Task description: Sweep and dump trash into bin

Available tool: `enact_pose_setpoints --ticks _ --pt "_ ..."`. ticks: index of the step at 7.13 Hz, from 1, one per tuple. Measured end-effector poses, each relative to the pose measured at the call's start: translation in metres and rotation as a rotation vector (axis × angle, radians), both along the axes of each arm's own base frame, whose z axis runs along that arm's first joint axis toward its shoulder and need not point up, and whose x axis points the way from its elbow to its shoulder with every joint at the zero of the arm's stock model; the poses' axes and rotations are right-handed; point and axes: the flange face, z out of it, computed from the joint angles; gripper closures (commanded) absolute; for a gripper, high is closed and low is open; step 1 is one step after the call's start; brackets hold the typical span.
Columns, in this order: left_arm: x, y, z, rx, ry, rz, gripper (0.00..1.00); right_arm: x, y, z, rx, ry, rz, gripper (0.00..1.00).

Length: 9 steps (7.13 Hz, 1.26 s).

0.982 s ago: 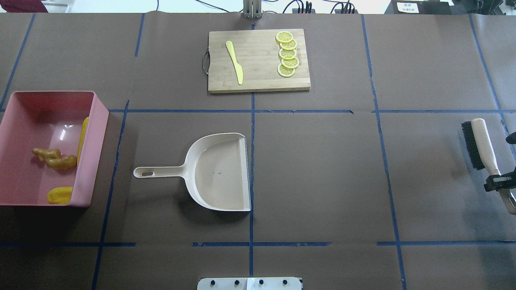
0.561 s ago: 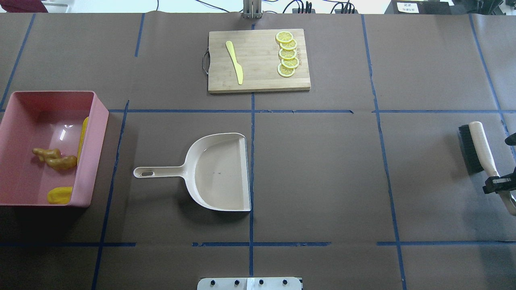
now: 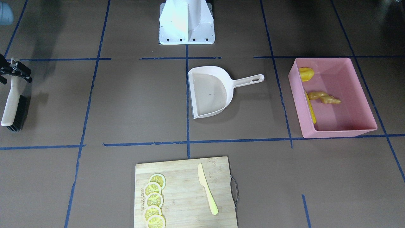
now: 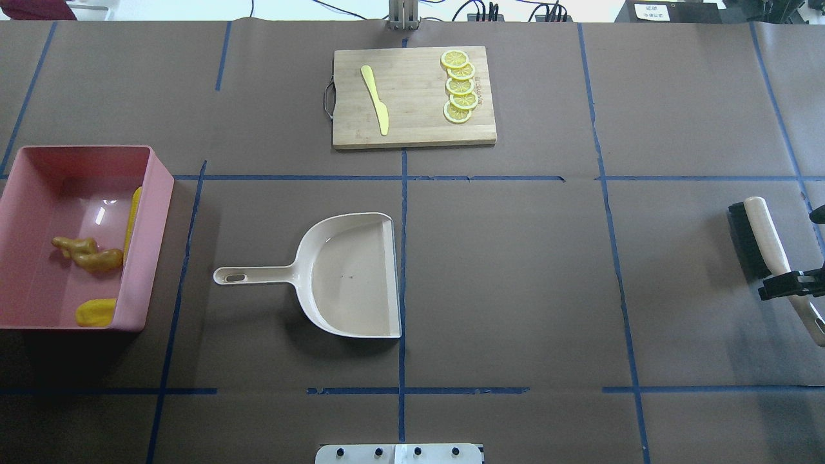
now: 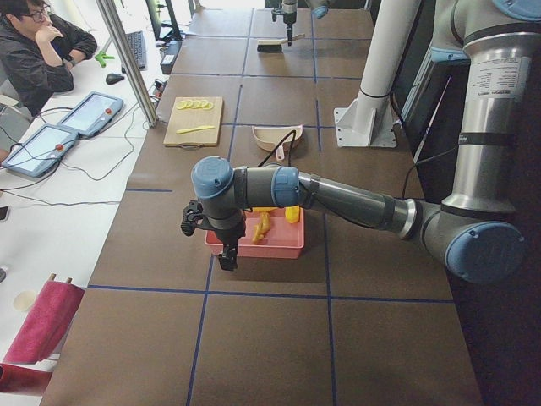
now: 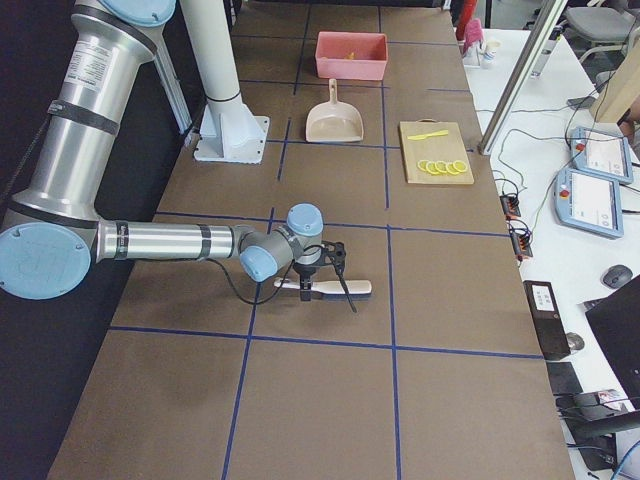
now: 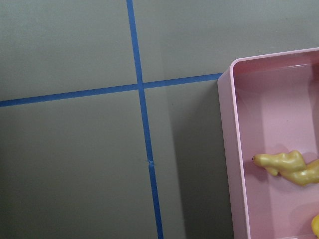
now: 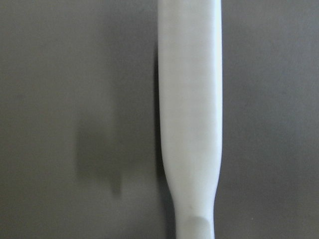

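The pink bin stands at the table's left end and also shows in the front view. Inside it lie the corn cob, the yellow lump and the ginger root. The beige dustpan lies empty at the table's middle. My right gripper is opening around the handle of a black-bristled brush at the far right edge, low over the table. My left gripper hangs beside the bin's outer end; I cannot tell whether it is open or shut.
A wooden cutting board with lemon slices and a pale yellow knife lies at the far middle. The robot's base plate is at the near edge. An operator sits beyond the table.
My right gripper has opened and risen a little. The bin, the trash and the dustpan have not moved.
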Motion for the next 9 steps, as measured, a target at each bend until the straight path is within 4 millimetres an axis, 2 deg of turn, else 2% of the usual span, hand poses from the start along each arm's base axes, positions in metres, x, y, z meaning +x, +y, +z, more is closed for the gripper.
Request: enact_pose_setpoints --ticks 1,2,3,5,6,7,9 --pt "0.000 0.000 0.002 -0.004 -0.003 -0.001 0.00 0.016 -0.006 -0.002 0.026 0.001 0.013 0.00" --pt "-0.001 0.002 0.007 -0.017 -0.008 -0.002 0.00 0.040 -0.017 -0.001 0.059 0.018 0.010 0.00" --pt "0.000 0.007 0.018 -0.037 -0.010 -0.001 0.00 0.075 -0.038 -0.004 0.089 0.043 -0.002 0.00" --pt "0.000 0.015 0.037 -0.078 -0.013 0.001 0.00 0.162 -0.080 -0.020 0.110 0.064 -0.038 0.00" --pt "0.000 0.016 0.047 -0.099 -0.013 0.001 0.00 0.195 -0.094 -0.029 0.093 0.068 -0.043 0.00" --pt "0.001 0.016 0.057 -0.119 -0.012 0.001 0.00 0.213 -0.098 -0.032 0.062 0.071 -0.039 0.00" --pt "0.000 0.017 0.063 -0.128 -0.007 0.002 0.00 0.222 -0.085 -0.019 0.028 0.074 -0.029 0.00"
